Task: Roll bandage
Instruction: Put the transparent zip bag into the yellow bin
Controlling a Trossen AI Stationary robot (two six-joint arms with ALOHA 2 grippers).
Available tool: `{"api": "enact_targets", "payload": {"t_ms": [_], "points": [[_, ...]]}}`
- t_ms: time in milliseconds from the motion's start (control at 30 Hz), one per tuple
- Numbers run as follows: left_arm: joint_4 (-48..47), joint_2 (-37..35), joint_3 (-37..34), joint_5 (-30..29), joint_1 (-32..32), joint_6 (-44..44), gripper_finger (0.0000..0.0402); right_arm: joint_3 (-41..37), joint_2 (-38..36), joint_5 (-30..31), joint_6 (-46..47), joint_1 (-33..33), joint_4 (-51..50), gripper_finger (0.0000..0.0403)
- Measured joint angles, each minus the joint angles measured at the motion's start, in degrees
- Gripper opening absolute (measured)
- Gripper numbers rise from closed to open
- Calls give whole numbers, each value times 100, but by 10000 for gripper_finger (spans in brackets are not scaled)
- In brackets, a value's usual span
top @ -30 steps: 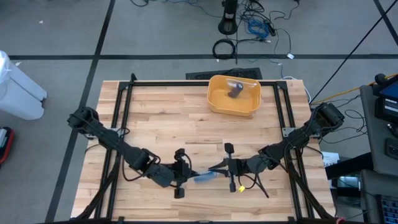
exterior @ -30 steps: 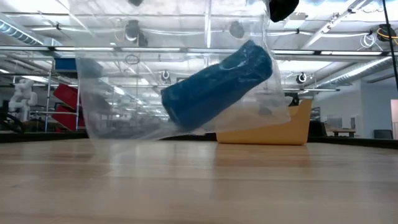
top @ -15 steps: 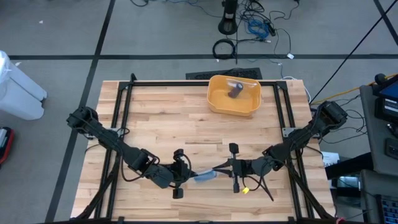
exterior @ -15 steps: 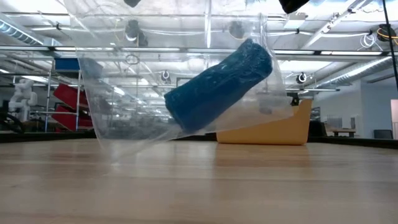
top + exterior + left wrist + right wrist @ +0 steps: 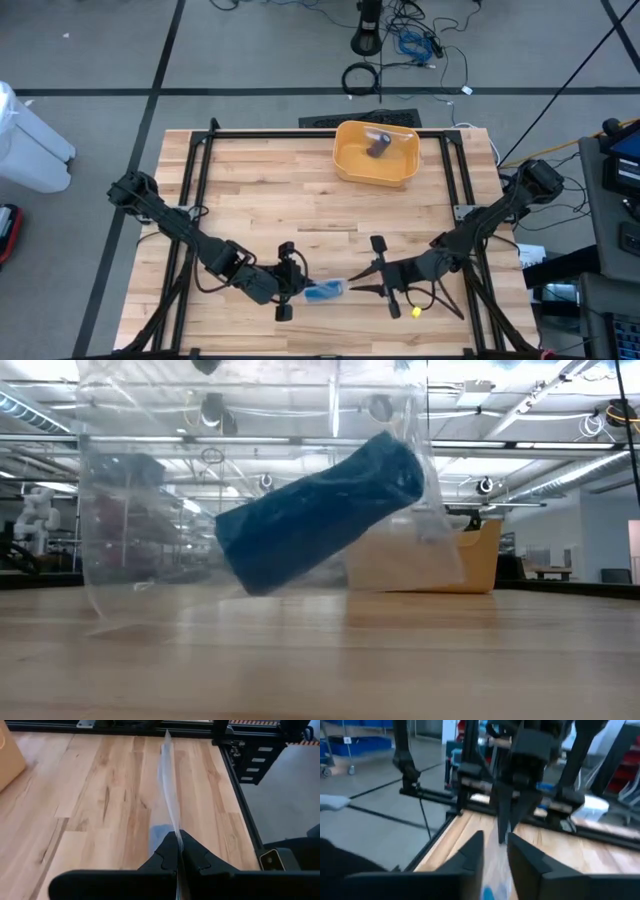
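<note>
Clear plastic bag (image 5: 250, 510) hangs at the near edge of the table (image 5: 270, 190), about 6 o'clock from table centre in the high view. Inside it: a blue bandage roll (image 5: 318, 512), tilted, one end higher than the other, lower end just above the wood. In the low view the bag's bottom edge seems to touch the table top; its upper edge is cut off by the top of the frame.

Left gripper (image 5: 296, 293) is clenched on the bag's edge; in the left wrist view its fingers (image 5: 165, 860) press together with the thin film (image 5: 170, 805) standing edge-on between them, a blue patch of the roll (image 5: 160, 834) showing past the tips.

Right gripper (image 5: 356, 287) sits just at 3 o'clock of the bag. In the right wrist view its fingers (image 5: 470, 852) stand a little apart, with the bag's film (image 5: 496, 865) blurred between them; whether they touch it cannot be told.

Yellow bin (image 5: 350, 165) at about 1 o'clock, far edge of the table, holds one dark object (image 5: 378, 147) beside something pale; neither can be made out. In the low view the bin (image 5: 480, 560) is half hidden behind the bag.
</note>
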Motion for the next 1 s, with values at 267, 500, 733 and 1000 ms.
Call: {"api": "enact_targets", "payload": {"t_ms": [267,500,733,1000], "points": [[286,251,2,445,298,-2,0,684,568,-10,-156,-420,-394,191],[275,251,7,494,319,1,0,2040,853,-94,342,-627,-3237,213],[302,251,9,494,309,15,0,2583,1172,-889,420,-764,-3574,178],[303,251,9,500,289,70,0,2583,1474,-946,551,-889,-3788,174]]}}
